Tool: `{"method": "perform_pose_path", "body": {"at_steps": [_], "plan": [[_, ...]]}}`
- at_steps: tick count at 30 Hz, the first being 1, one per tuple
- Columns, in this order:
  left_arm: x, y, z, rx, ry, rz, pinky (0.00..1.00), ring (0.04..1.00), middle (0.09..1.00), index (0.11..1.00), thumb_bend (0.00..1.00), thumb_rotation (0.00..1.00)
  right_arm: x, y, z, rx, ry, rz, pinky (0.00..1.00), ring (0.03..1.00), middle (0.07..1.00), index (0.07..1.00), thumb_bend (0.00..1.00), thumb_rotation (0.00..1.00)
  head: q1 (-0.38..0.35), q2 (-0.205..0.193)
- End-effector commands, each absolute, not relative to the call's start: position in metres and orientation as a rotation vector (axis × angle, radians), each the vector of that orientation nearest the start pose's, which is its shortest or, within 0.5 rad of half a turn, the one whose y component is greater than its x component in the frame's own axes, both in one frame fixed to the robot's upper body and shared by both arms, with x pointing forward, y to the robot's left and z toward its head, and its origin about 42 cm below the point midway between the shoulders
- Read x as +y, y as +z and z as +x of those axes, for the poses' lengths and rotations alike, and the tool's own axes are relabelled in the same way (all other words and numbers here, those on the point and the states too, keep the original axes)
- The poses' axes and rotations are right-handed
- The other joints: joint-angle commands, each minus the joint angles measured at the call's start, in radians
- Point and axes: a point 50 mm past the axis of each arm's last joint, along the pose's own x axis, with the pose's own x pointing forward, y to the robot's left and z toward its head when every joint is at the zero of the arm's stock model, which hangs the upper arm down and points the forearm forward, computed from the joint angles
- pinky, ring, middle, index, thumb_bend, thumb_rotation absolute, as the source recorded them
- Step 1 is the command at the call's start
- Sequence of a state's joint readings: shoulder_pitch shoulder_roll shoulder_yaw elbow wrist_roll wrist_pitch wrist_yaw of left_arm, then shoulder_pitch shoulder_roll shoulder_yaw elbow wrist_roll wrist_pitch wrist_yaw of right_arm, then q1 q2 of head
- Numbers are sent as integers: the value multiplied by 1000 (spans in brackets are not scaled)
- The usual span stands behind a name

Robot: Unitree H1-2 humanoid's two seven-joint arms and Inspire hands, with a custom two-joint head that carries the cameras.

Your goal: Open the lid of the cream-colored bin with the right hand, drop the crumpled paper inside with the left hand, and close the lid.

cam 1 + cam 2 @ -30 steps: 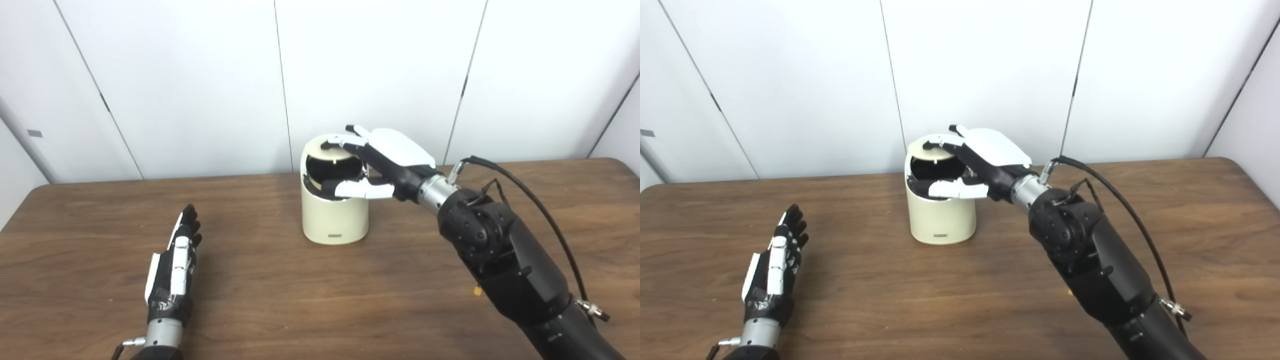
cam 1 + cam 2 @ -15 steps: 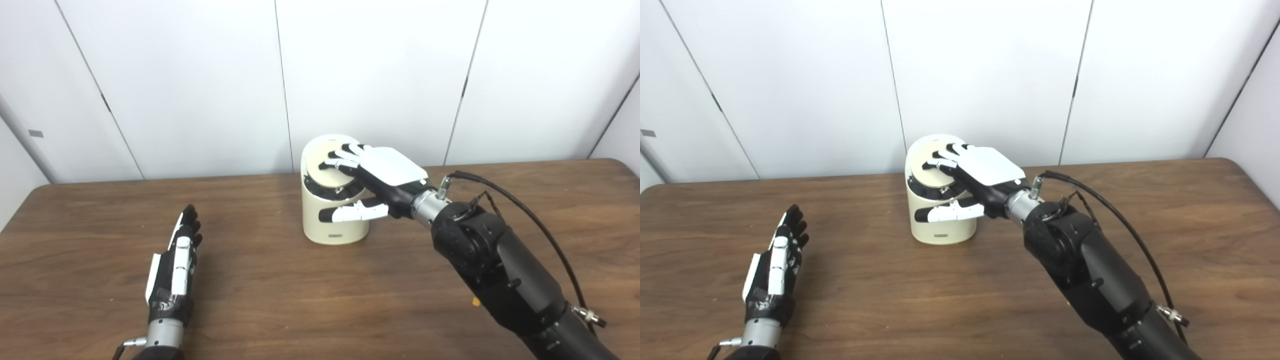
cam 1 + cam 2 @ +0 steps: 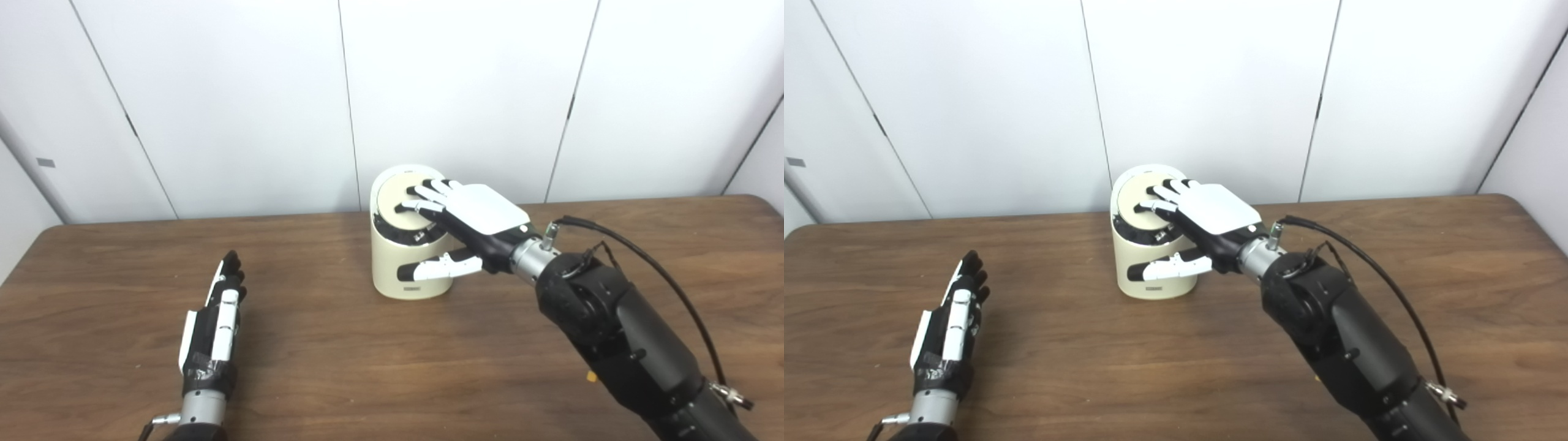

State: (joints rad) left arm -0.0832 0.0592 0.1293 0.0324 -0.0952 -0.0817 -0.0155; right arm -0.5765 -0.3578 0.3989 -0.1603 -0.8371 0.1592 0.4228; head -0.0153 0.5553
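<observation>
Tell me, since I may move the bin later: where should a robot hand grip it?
Grip the bin around its bare lower wall, coming from the side. It stands upright and round, and the right hand rests flat on the lid.

The table (image 3: 343, 361) is dark brown wood grain with a dull sheen. The bin (image 3: 407, 266) looks like smooth, matt cream plastic, its lid (image 3: 398, 196) the same. The right hand (image 3: 474, 223) has glossy white plastic shells over black parts and a bare metal wrist; the left hand (image 3: 211, 334) likewise.
</observation>
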Motion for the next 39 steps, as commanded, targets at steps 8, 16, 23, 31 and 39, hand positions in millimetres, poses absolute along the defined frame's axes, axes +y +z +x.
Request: {"method": "perform_pose_path", "body": {"at_steps": [8,16,23,31,39], "plan": [[245,96,298,-74,104,-104,1000,1000,1000,1000,444,814,-176,293,392,-446,376,-1383,1000,1000,958,839,673,1000,7,13],[244,98,298,-66,106,-102,1000,1000,1000,1000,458,793,-179,291,390,-431,369,-1389,1000,1000,954,838,672,1000,10,21],[242,100,297,-74,107,-97,1000,1000,1000,1000,457,796,-175,290,393,-428,378,-1391,1000,1000,951,842,670,1000,17,30],[239,102,297,-84,105,-127,998,1000,1000,1000,457,813,-172,289,395,-428,404,-1409,1000,1000,958,854,683,1000,24,36],[235,105,297,-97,108,-143,1000,1000,1000,1000,474,862,-173,286,398,-375,433,-1451,1000,1000,937,840,716,1000,32,44]]}}
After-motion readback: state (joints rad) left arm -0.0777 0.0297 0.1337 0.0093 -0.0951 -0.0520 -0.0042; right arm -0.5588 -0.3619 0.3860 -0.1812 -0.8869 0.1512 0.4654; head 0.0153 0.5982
